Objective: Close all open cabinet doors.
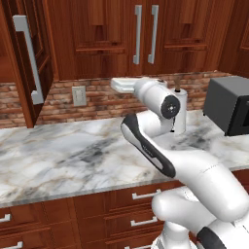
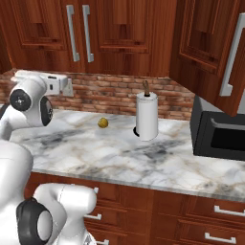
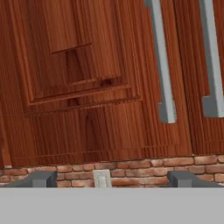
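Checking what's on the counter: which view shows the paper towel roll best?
Right base view: the roll stands whole and upright on the counter. In the left base view the arm hides most of it.

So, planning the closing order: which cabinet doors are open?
The far-left door and far-right door swing outward; the middle pair sits flush shut.

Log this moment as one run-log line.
gripper: open, facing shut centre doors | left door: open | right door: open
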